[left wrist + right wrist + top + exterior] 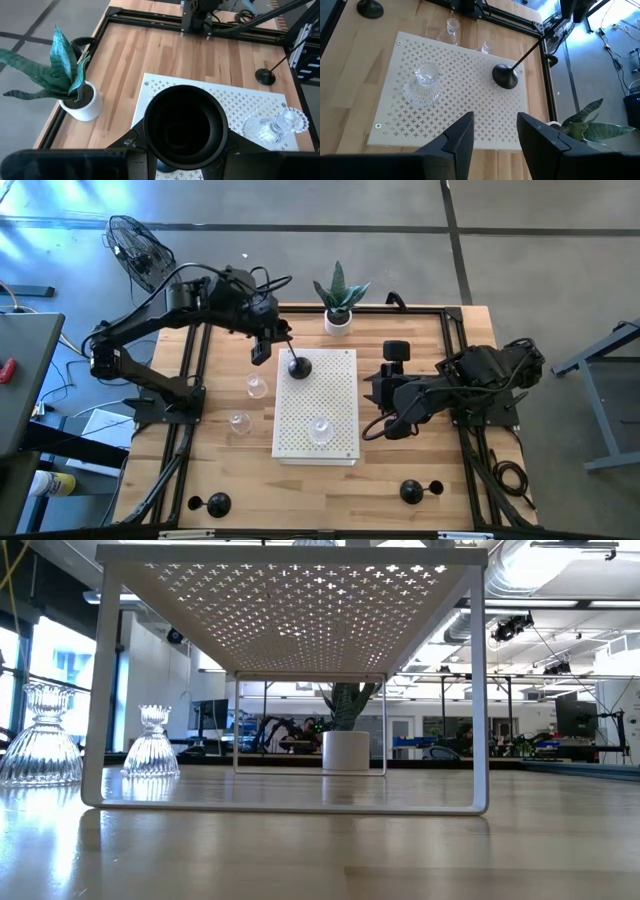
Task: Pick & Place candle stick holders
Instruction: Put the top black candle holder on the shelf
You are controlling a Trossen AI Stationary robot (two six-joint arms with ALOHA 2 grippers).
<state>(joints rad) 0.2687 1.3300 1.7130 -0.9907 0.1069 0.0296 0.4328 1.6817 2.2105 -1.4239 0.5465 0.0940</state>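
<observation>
My left gripper [283, 337] is shut on a black candle stick holder whose domed base [299, 366] is at the far left part of the white perforated shelf [335, 442]. One clear glass holder [320, 428] stands on the shelf. Two more glass holders [257, 386] [239, 422] stand on the wood left of it. Two other black holders [215, 503] [410, 492] stand upright by the near edge. My right gripper [495, 134] hangs open above the shelf's right edge, nothing between its fingers. My left gripper holds the black holder by its top end, where the thin stem [539, 44] runs up into the fingers. The fingers come slanting down from the table's far left. The holder tilts, base [505, 76] lowest. I cannot tell whether the base touches the shelf.
A green plant in a white pot [338, 305] stands at the far edge, close behind the shelf. A black metal frame [455, 340] runs around the table top. The shelf stands on thin white legs [478, 700], with open space beneath.
</observation>
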